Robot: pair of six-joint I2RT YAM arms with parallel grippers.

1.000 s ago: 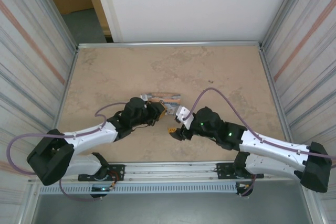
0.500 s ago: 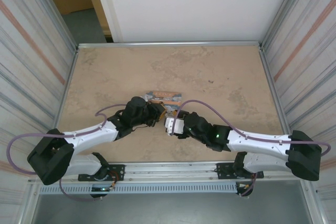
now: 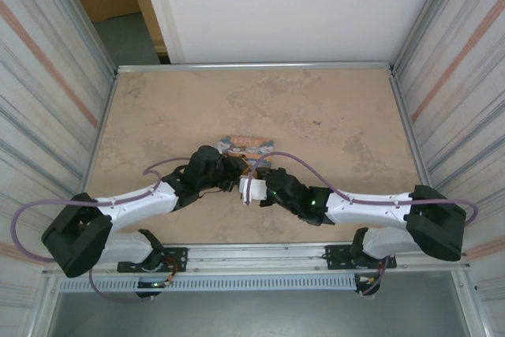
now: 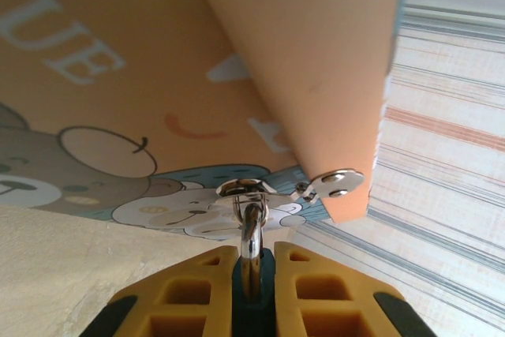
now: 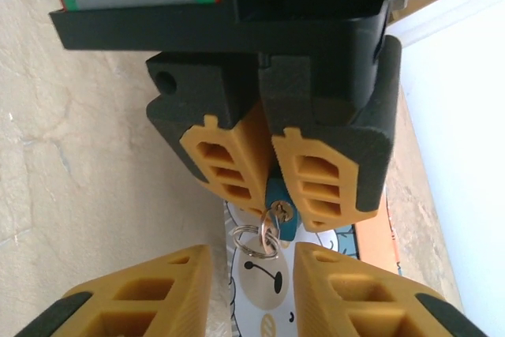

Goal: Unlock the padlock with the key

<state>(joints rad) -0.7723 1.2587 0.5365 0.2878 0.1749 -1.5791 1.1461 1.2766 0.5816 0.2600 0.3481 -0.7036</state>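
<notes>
Left wrist: bear tin [image 4: 118, 76] looms behind padlock [image 4: 251, 252].

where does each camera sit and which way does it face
top external: above and behind the bases, facing down at the table; left arm and right arm meet by the tin
left wrist: on the left arm, facing along the left gripper at the padlock shackle and tin
right wrist: on the right arm, facing past the right gripper at the left gripper holding the padlock, key in it
shared: both wrist views show the padlock
</notes>
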